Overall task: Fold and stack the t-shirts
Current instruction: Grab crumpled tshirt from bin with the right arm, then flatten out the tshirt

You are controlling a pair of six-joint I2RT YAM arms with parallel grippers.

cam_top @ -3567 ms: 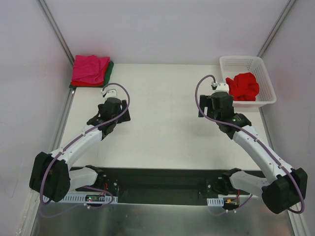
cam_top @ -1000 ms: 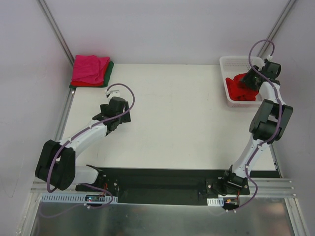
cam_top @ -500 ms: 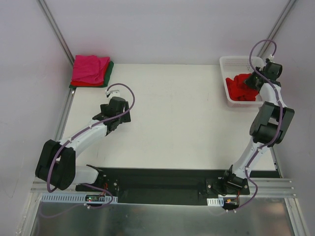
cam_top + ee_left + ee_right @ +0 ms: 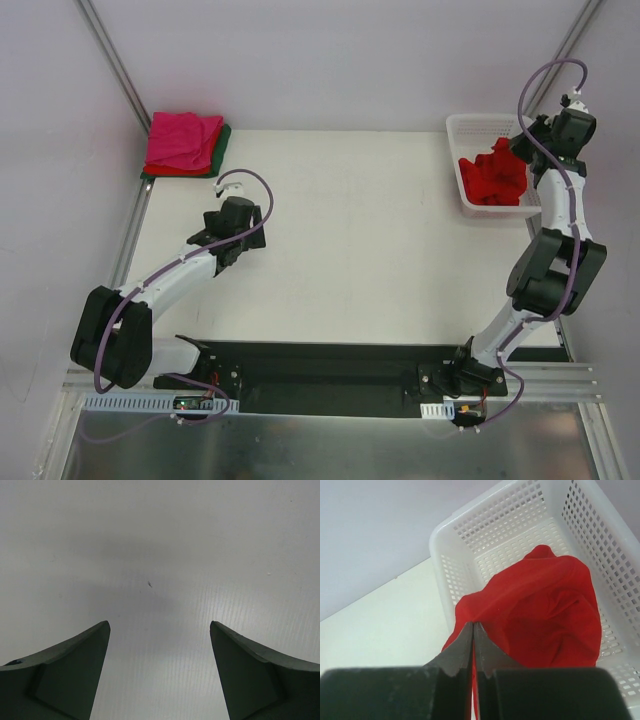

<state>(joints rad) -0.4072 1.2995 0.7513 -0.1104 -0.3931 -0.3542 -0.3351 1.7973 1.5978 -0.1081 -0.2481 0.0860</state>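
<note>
- Although both arms wear white and black casings, any lettering on them is too small to read.
- From its base at 5 o'clock of the table (image 4: 350,230), the right arm stands tall along the right edge. Its elbow is bent and its forearm reaches up over the basket (image 4: 485,124) at 1 o'clock.
- A lilac cable (image 4: 545,75) arches above that wrist.
- The right gripper (image 4: 518,149) has its two dark fingers pressed together on a fold of the red t-shirt (image 4: 492,177). In the wrist view a thin line of red cloth shows between them.
- The pinched cloth rises in a peak toward the claw, while the rest lies bunched, soft and creased, inside the basket.
- The basket is rectangular white plastic, its walls and floor a lattice of small square holes.
- The left arm lies low and folded, running from its base at 7 o'clock toward 10 o'clock.
- The left gripper (image 4: 159,625) hangs over bare table with its jaws spread wide and nothing between them.
- Its fingers are matte, dark and wedge-shaped.
- Below them the table surface is matte white and faintly ribbed.
- A folded stack (image 4: 183,146) sits at the 11 o'clock corner, well apart from both claws.
- A nubbly magenta t-shirt (image 4: 185,138) lies on top of it, with a red edge below.
- A dark green t-shirt (image 4: 224,142) shows along the stack's right side.
</note>
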